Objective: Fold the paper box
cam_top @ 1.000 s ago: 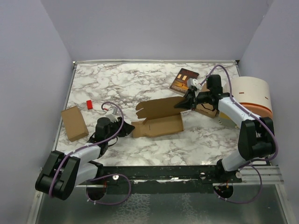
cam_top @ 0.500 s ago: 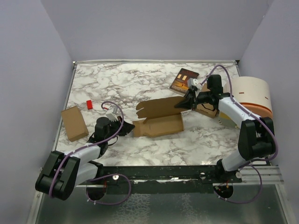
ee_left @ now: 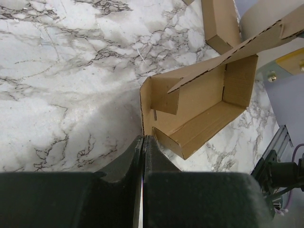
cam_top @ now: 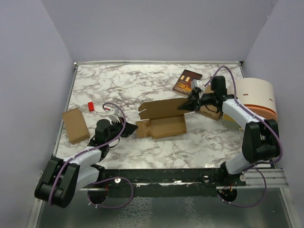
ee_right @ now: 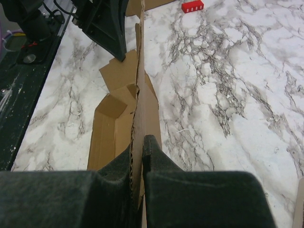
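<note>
Paper box (cam_top: 164,127) sits open mid-bench (cam_top: 142,85), its left end wall pinched at the edge by the left gripper (cam_top: 129,130), its raised lid flap farther back clamped tight by the right gripper (cam_top: 187,105), a booklet (cam_top: 186,81) lying beyond toward the far edge.

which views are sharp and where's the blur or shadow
Top external: soft even light, no glare on the table. Left wrist: box crisp, left fingers a dark blur, soft shadow on the table beside the box. Right wrist: right fingers out of focus, box flap edge-on and soft up close, red block clear.
</note>
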Available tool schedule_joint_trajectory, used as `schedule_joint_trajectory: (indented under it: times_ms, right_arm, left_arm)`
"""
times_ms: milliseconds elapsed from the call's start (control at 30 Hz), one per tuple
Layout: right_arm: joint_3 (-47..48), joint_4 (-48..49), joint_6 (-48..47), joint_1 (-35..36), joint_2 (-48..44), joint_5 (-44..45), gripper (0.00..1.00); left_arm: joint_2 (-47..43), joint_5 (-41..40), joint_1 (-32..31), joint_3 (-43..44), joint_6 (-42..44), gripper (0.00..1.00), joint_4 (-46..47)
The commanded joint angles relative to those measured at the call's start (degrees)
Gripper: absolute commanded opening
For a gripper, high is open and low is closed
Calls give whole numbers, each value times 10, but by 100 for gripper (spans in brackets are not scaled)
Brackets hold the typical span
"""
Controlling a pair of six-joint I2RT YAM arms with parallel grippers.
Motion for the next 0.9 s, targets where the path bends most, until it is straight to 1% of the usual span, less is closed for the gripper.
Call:
schedule_joint_trajectory:
  times_ms: [0, 267, 600, 867]
  right_arm:
    - [-6, 15, 3, -1, -18, -22, 1]
    - [-8, 19, 6, -1, -18, -22, 1]
    - [-17, 51, 40, -1, -23, -13, 1]
    - [-25, 71, 57, -1, -26, -16, 1]
  left_arm:
    - [-16, 23, -1, 12, 12, 1, 33]
    - [-16, 19, -8, 11, 20, 0, 36]
    - [-14, 17, -16, 13, 35, 0, 38]
    - [-3, 15, -29, 35, 49, 0, 35]
